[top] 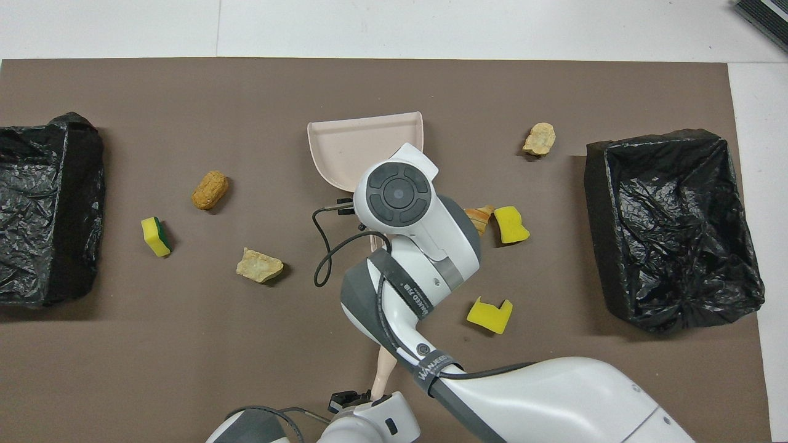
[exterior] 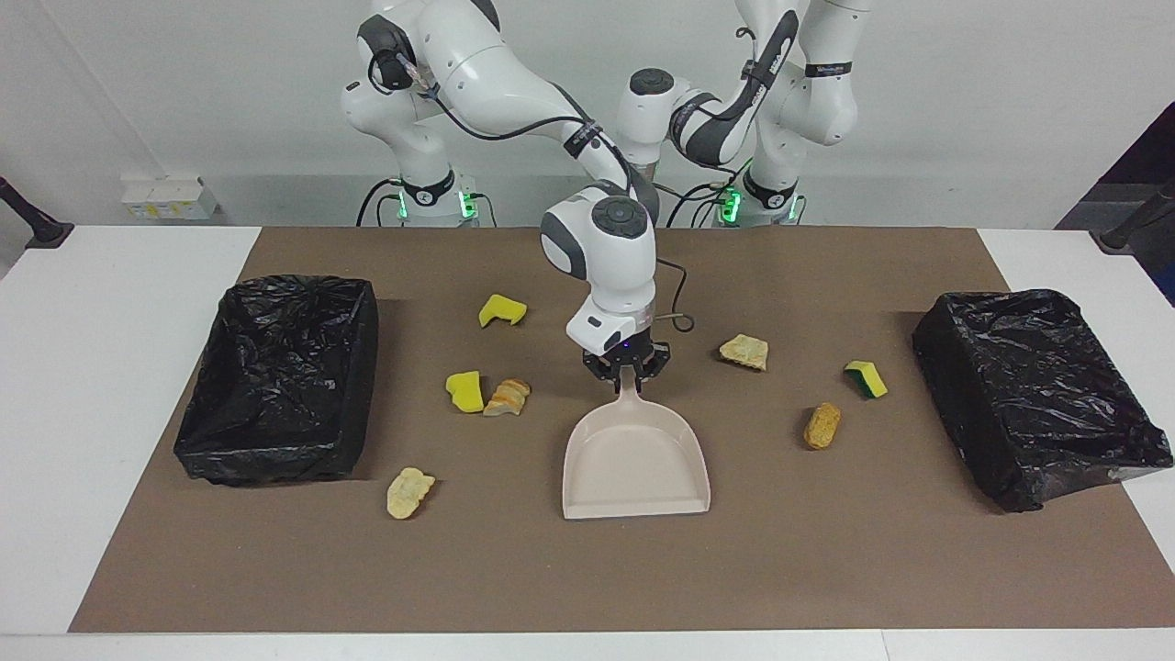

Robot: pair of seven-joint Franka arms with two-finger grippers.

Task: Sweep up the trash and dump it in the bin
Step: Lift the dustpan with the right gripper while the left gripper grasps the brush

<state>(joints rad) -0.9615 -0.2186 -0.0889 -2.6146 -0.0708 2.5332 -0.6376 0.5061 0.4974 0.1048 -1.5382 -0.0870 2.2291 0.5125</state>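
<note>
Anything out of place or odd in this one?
The black-lined bin at the left arm's end sits askew to the mat, its bag slumped. The trash scraps lie scattered around the dustpan, as a sweeping job would have them.

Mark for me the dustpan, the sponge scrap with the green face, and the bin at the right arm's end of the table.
dustpan (exterior: 633,468), facing view, on the bare pan floor.
green-faced sponge scrap (exterior: 865,378), facing view, on its yellow top.
bin at the right arm's end (exterior: 285,381), facing view, on its black liner inside.
</note>
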